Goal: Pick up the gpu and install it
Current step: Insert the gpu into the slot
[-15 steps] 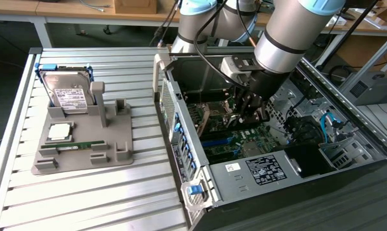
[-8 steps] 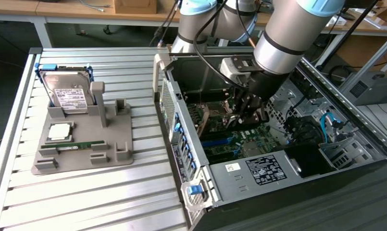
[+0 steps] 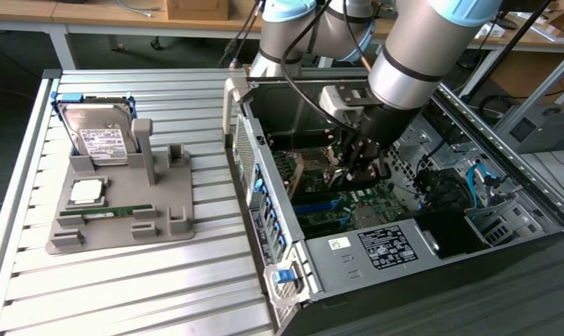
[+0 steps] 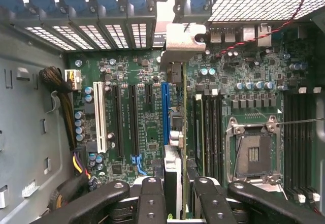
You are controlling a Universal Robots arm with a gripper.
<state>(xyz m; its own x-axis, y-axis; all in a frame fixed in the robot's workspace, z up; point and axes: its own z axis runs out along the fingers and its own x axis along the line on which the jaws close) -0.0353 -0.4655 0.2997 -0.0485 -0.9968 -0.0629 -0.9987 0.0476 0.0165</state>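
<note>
Gripper: jaws partway apart, clamped on the gpu, which is held edge-on between the fingers.
Gpu: inside the case, low over the board, pale bracket end toward the case's rear slot covers. Whether it is seated cannot be told.
Arm: reaches down into the case.
Holder: outside the case, on the exterior view's left. It carries a hard drive, a chip and a RAM stick.
</note>
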